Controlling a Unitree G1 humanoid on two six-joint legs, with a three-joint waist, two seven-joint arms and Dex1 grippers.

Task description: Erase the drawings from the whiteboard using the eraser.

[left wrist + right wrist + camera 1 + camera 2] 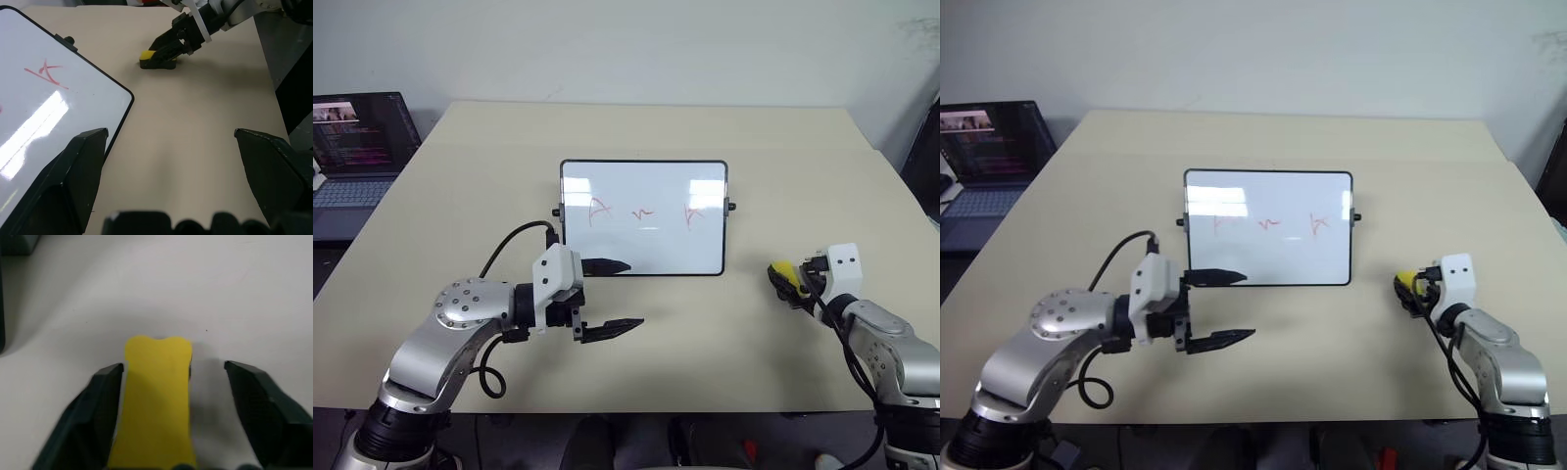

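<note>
The whiteboard (646,245) stands propped at the middle of the table, with three faint red drawings (643,211) in a row across it. The yellow eraser (784,271) lies on the table to the board's right. My right gripper (173,368) is open with a finger on each side of the eraser (156,396): one finger touches it, the other stands apart. In the left wrist view the eraser (154,56) shows a black underside. My left gripper (617,297) hovers open and empty just in front of the board's lower left corner, pointing to the right.
An open laptop (357,147) sits at the far left, off the beige table (705,333). A black cable (509,245) loops from my left wrist. Bare tabletop lies between the two grippers and behind the board.
</note>
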